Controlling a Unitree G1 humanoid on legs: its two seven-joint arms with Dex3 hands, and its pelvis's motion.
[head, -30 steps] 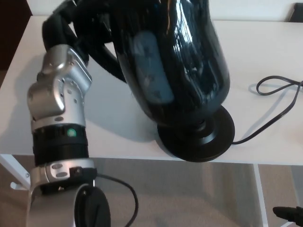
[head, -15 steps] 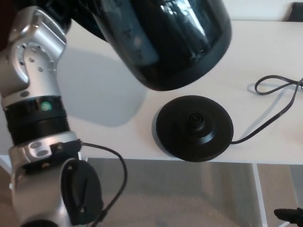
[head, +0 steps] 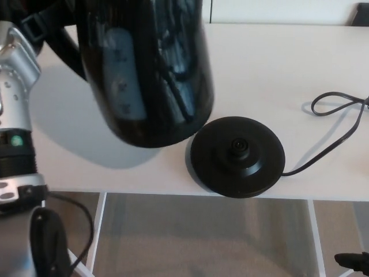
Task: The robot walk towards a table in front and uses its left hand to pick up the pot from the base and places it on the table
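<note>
pot held clear, just left of its base

the left hand [head: 45, 27], closed around the handle at far left, holds the pot [head: 144, 69] above the table [head: 277, 63]. the pot hangs just left of the base [head: 237, 156], probably so it can go down on bare tabletop.

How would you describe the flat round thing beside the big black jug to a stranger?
Start at the white table and follow its front edge, just right of the glossy black pot. There lies the base, a low black disc. Unlike the pot, it is flat, with a small central hub and a thin cord trailing right.
</note>
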